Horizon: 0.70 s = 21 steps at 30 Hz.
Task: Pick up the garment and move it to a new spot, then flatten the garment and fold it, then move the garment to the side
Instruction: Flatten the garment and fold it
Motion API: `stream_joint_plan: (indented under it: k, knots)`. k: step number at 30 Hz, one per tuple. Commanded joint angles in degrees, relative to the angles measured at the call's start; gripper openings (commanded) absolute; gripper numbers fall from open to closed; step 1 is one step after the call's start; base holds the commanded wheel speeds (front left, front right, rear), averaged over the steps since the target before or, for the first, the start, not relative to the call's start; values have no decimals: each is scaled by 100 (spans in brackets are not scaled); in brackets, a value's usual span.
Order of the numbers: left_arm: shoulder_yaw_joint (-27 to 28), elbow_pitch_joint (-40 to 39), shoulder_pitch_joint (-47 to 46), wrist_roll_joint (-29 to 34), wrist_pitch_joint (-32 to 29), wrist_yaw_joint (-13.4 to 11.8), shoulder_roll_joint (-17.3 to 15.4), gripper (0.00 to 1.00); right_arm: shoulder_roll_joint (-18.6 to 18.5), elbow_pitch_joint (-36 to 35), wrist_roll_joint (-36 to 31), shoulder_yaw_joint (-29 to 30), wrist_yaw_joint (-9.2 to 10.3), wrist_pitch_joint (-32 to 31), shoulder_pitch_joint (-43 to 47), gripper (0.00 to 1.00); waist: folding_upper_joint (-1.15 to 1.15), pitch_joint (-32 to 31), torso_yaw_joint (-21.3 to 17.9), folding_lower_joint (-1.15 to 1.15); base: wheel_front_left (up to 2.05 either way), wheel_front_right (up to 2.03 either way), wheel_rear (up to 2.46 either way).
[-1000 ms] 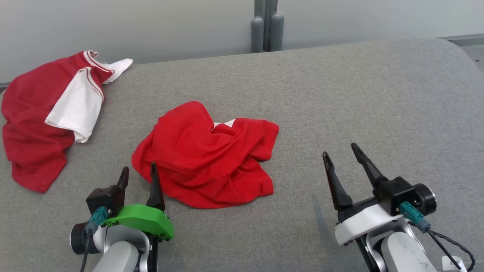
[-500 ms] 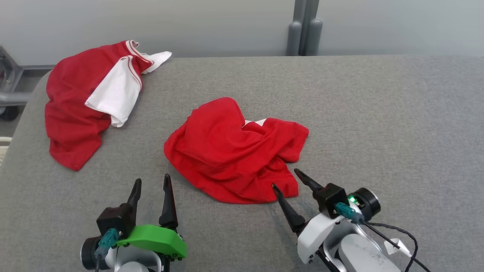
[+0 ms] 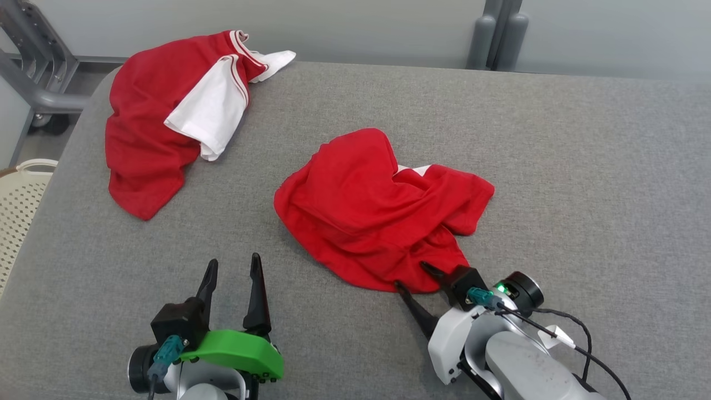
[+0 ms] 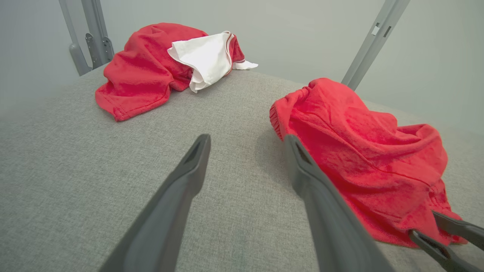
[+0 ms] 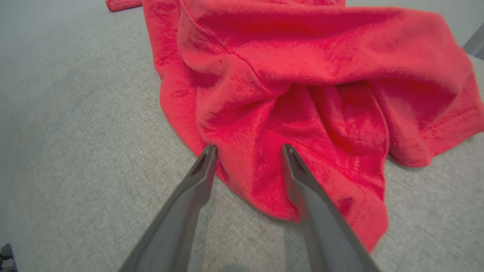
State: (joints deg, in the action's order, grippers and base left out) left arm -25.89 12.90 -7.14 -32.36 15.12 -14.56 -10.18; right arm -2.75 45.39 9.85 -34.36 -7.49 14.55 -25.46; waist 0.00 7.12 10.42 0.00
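The garment (image 3: 377, 211) is a crumpled red piece lying in the middle of the grey padded table (image 3: 583, 166). My right gripper (image 3: 410, 274) is open at its near hem, one finger on each side of a fold of the cloth. In the right wrist view the garment (image 5: 302, 75) bunches up just past the right gripper (image 5: 248, 147), whose jaws stand apart with red cloth between them. My left gripper (image 3: 234, 259) is open over bare table, to the left of the garment. In the left wrist view the left gripper (image 4: 246, 138) points past the garment (image 4: 359, 151), and the right gripper (image 4: 423, 223) shows at the hem.
A second red and white garment (image 3: 150, 139) lies at the table's far left corner, also seen as the red and white garment (image 4: 143, 71). A pale perforated basket (image 3: 22, 205) stands off the left edge below a grey metal frame (image 3: 33, 72). Grey posts (image 3: 500, 33) rise behind.
The head camera has turned, shifting the whole picture rightward. My right gripper has moved left and forward from bare table to the garment's near hem. The left gripper stays open.
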Motion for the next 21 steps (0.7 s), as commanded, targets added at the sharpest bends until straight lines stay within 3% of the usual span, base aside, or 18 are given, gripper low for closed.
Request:
stream_joint_plan:
  k: [1,4,5,6,10,21]
  knots:
    - [33,-22,-79,27,2,15,8,100,-24,111,50,-29,0,39,-131,58,0,88,43,0,0,0,0]
    - [65,-20,-119,51,2,19,24,100,-24,274,96,-94,0,68,-323,32,0,175,34,0,0,0,0]
    - [71,-8,-134,58,2,27,28,100,-23,305,115,-105,0,72,-368,20,0,198,29,0,0,0,0]
    - [78,4,-148,68,2,34,35,100,-23,326,138,-113,0,68,-409,3,0,217,21,0,0,0,0]
    - [122,30,-175,95,2,46,57,100,-23,-7,224,66,0,69,-466,0,0,265,-44,0,0,0,0]
    - [332,14,-19,153,3,66,70,100,-72,-1817,48,725,0,68,37,0,0,92,-588,0,0,0,0]
